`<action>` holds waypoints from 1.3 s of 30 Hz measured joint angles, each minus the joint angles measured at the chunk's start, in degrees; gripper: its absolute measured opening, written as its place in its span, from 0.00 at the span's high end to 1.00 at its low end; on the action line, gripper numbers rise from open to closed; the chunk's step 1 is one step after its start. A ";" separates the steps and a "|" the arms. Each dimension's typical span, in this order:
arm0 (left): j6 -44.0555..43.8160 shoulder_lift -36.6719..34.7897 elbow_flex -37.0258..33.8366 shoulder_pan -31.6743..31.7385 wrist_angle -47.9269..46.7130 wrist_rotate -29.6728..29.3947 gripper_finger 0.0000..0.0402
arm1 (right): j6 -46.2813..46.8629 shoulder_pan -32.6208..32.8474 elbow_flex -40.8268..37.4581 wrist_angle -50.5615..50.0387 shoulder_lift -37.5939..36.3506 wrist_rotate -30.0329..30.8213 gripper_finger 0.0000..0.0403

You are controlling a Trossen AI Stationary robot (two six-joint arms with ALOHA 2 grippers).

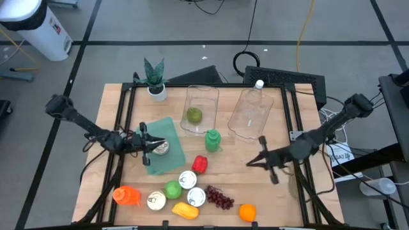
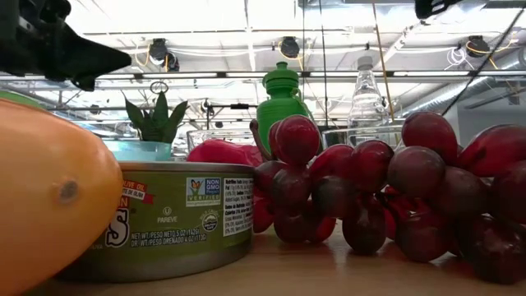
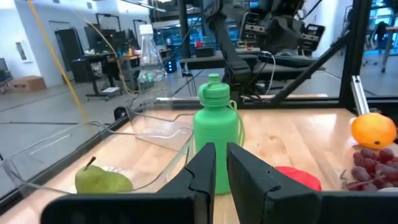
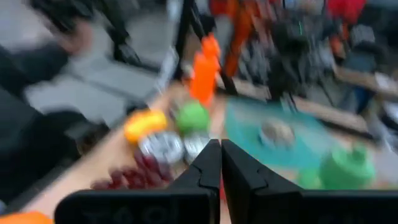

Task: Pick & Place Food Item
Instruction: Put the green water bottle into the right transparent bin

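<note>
Near edge, 6 o'clock: grapes [image 1: 220, 199], dark red cluster, filling the low view; orange [image 1: 247, 212] at 5, yellow fruit [image 1: 184, 209] and cans [image 1: 189, 188] alongside, green apple [image 1: 172, 189] just behind. Can labels only partly legible in low view. Mid-table: red pepper [image 1: 199, 164], green bottle [image 1: 213, 140] upright. Pear [image 1: 194, 115] at 12, yellow-green, lying inside clear tray [image 1: 202, 95]. Left gripper [image 1: 151, 145] clenched, empty, at 9 over teal mat [image 1: 167, 166], can [image 1: 161, 147] mostly hidden at its tips. Right gripper [image 1: 254, 161] clenched, empty, at 3. Right wrist view blurred, items hard to make out.
</note>
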 joint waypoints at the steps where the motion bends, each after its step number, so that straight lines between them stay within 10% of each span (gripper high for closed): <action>1: -0.17 -0.38 0.00 -0.80 -0.50 -0.82 0.88 | -1.07 -0.26 -2.71 4.21 -1.93 -2.10 0.99; 11: 0.59 -1.68 4.72 -6.40 -11.58 -10.61 0.88 | -0.46 -2.77 -15.88 15.56 -8.60 4.80 0.99; 26: -3.02 9.30 4.98 18.53 -5.16 20.61 0.88 | 2.24 -7.39 -15.95 17.66 -4.62 -4.15 0.99; 39: -3.03 -10.93 -1.42 19.42 -12.17 19.10 0.88 | 2.24 -7.40 -15.95 16.38 -4.51 -4.04 0.99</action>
